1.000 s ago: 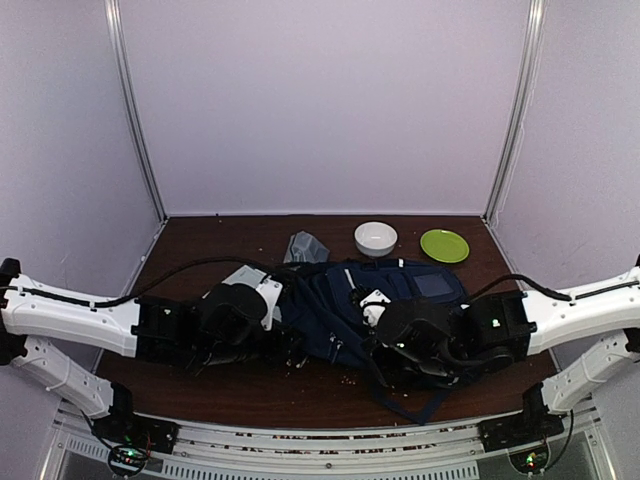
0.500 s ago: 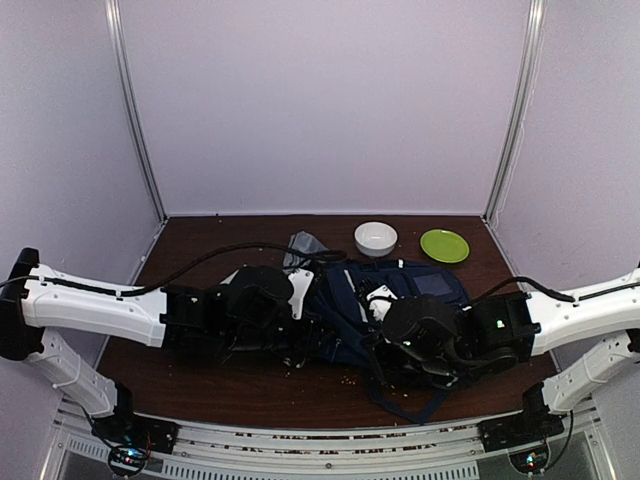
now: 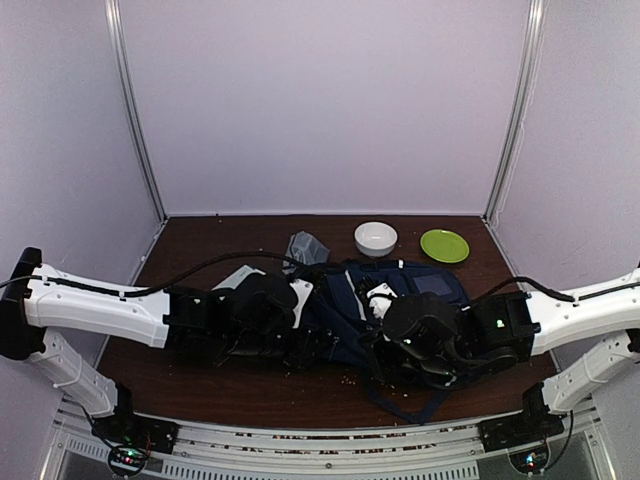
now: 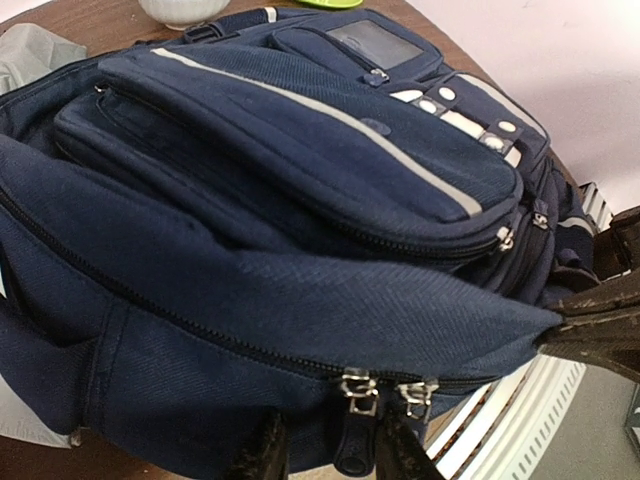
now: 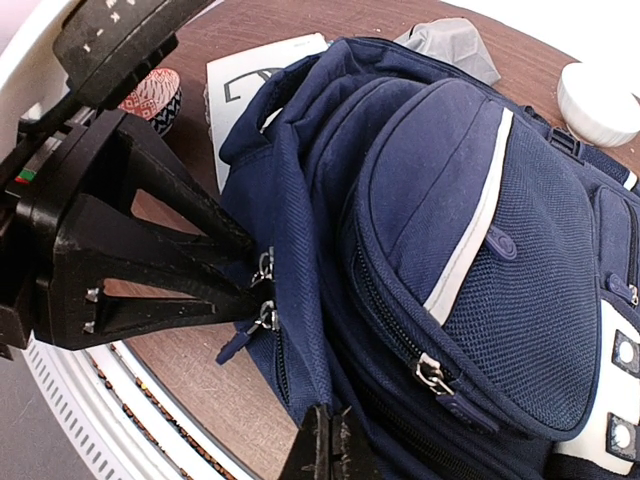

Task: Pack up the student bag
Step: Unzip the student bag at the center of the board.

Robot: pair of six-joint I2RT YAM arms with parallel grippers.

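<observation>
1. Nearest the arms, the left gripper (image 4: 333, 450) stands at the bag's near-left edge. Its fingers are apart, one on either side of a hanging zip tab (image 4: 350, 452), with a gap showing on both sides of the tab.
2. Just beside it, the right gripper (image 5: 330, 442) is pinched together on a fold of the bag's fabric by the main zip. The left wrist view shows that fold drawn out to a point.
3. The student bag (image 3: 432, 288) lies on its back in the middle of the table (image 3: 250, 385), pockets up, between the two arms. Its long axis runs across the table. The end with the two zip sliders (image 4: 355, 385) points near-left, and the windowed pocket (image 4: 375, 42) points far-right.
4. The top view hides both sets of fingertips under the wrists, so only the wrist views show them. The right wrist view also shows a white sheet (image 5: 245, 75) under the bag's left side and a red-patterned thing (image 5: 155, 95) partly behind the left gripper.
5. Farthest back are a grey pouch (image 3: 305, 247) just beside the bag, then a white bowl (image 3: 375, 238) and a green plate (image 3: 444, 245).
</observation>
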